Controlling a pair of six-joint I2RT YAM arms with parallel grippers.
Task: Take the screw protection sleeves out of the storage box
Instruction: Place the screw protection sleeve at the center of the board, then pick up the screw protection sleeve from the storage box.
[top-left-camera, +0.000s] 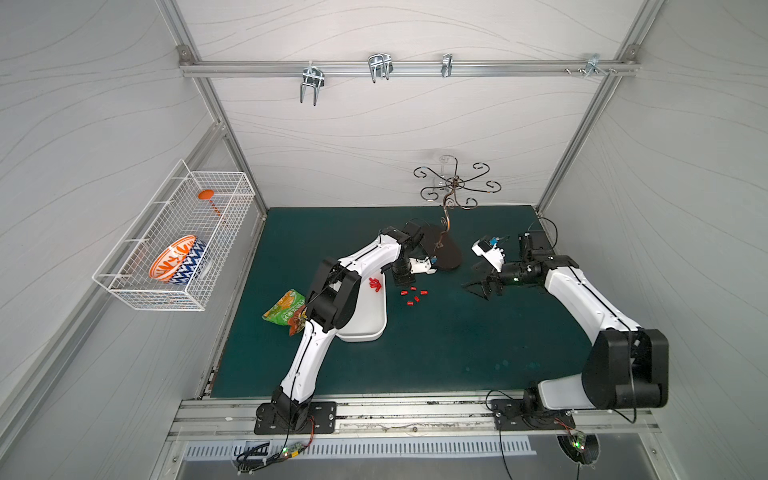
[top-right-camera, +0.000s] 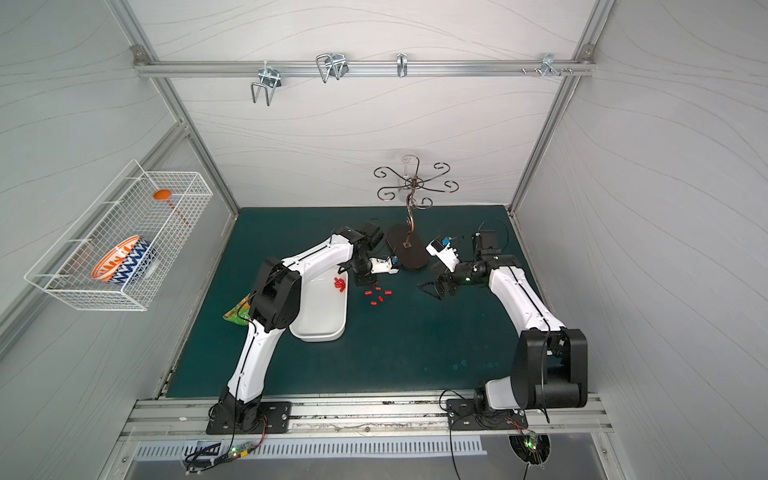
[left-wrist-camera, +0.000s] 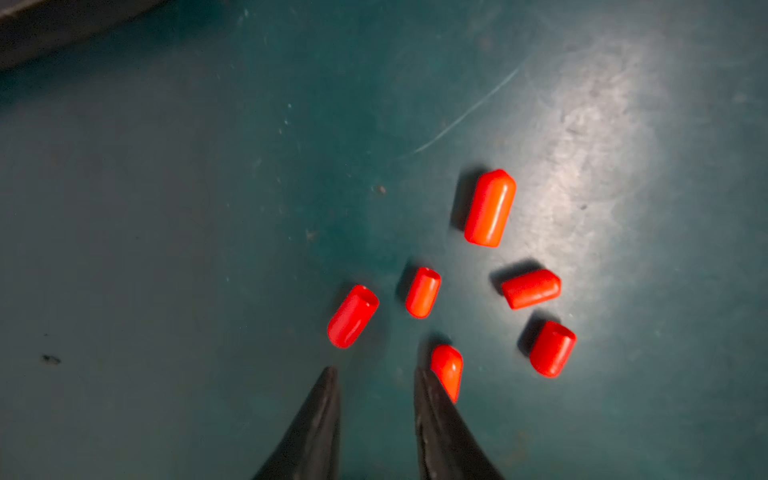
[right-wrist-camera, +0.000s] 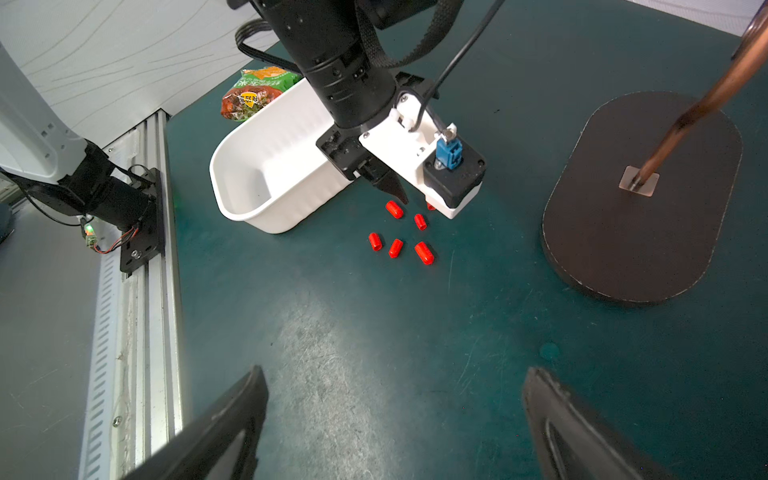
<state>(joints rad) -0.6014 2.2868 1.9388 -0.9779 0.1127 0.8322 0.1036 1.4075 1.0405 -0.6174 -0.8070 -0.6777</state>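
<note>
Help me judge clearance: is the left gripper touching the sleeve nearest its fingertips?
Cannot tell. In the left wrist view, a fingertip of the left gripper overlaps that sleeve, hiding any gap.

The screw protection sleeves are bright red all over, both those inside the storage box and those just beside it. The storage box is plain white; the bench is dark teal green, scuffed pale in patches. Both the left tool and right tool are black. The snack packet beside the storage box is green, orange and red. The bowl shows orange-and-white inside, blue-and-white zigzags outside
</note>
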